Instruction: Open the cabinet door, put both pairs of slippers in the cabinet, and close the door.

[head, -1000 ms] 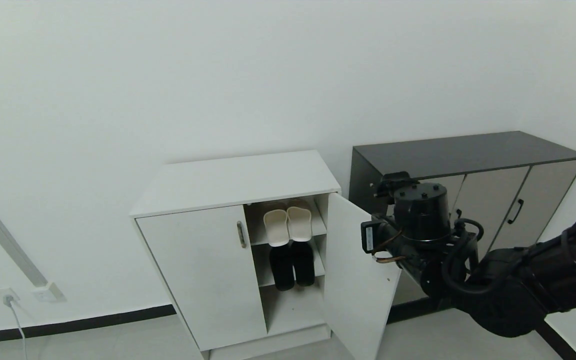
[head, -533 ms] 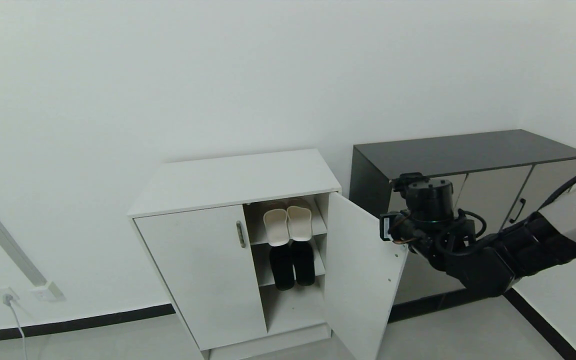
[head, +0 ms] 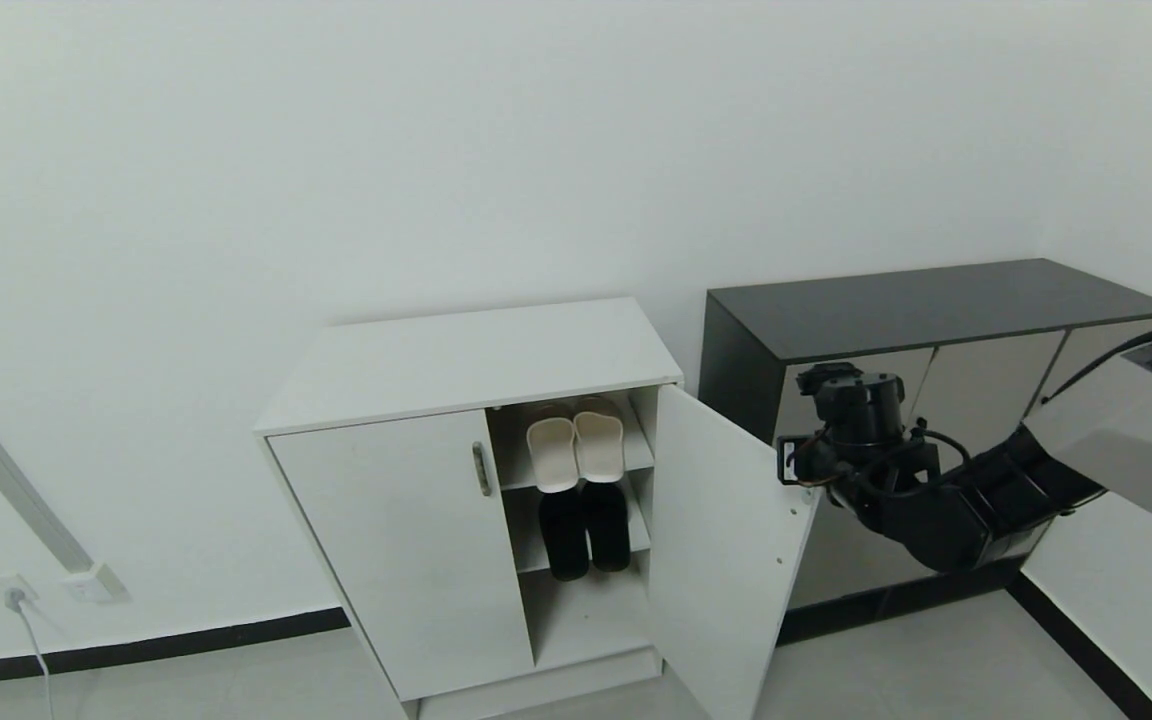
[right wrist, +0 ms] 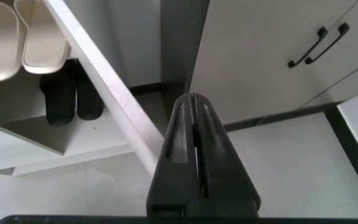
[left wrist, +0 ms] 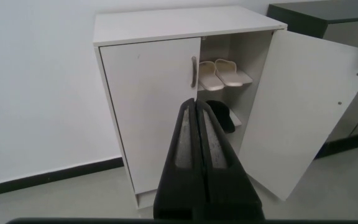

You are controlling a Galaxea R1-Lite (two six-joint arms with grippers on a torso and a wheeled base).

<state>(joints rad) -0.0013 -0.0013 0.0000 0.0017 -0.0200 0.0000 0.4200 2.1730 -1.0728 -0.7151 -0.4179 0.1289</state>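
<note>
Cabinet [head: 466, 360]: white, standing against the wall.
Left door [head: 406, 540]: shut.
Left claw [left wrist: 196, 118]: your fingers are pressed together on nothing, pointing at the cabinet front, well apart from it.
White slippers [head: 576, 450]: side by side on the upper shelf.
Black slippers [head: 584, 530]: on the shelf directly below.
Right door [head: 721, 540]: swung open.
Right claw [right wrist: 194, 109]: fingers flat together, empty, just beside the door's free edge; you can't tell if it touches.
Sideboard [head: 926, 300]: dark, behind your right arm.
Change: your right arm has drawn back and rightward since a second ago.
</note>
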